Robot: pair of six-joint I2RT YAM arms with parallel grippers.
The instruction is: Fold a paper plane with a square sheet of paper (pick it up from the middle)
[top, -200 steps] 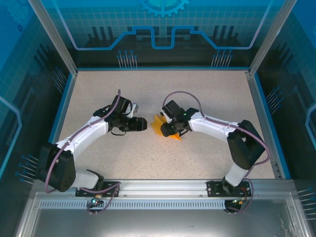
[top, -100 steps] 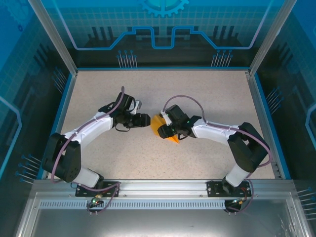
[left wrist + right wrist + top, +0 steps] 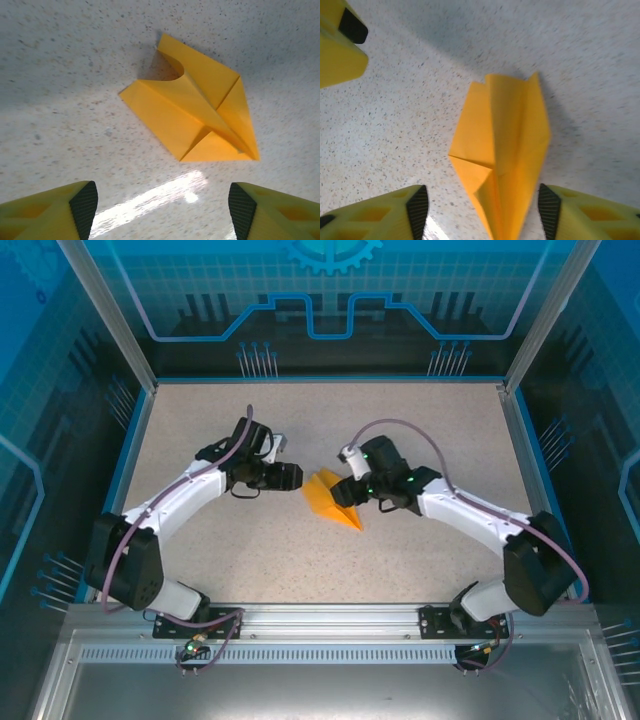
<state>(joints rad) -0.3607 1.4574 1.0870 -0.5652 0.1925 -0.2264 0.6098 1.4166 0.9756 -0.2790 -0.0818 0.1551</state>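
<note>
The square sheet of paper is folded into an orange-yellow paper plane (image 3: 333, 502) that lies flat on the speckled table, nose toward the near right. Its creases and layered wings show in the left wrist view (image 3: 195, 115) and the right wrist view (image 3: 505, 150). My left gripper (image 3: 295, 478) stands open just left of the plane's tail, its pads (image 3: 85, 202) wide apart over bare table. My right gripper (image 3: 343, 493) is open over the plane's right side. Its fingers (image 3: 417, 210) straddle the nose end, the right-hand pad close to the paper's edge without pinching it.
The speckled table (image 3: 420, 420) is ringed by a blue rim and aluminium frame posts. One yellow finger of the left gripper (image 3: 340, 45) shows at the top left of the right wrist view. Open tabletop lies behind and in front of the plane.
The right gripper has opened, let go of the plane and risen. The plane now lies flat and more exposed. The left gripper has edged slightly toward the far side.
</note>
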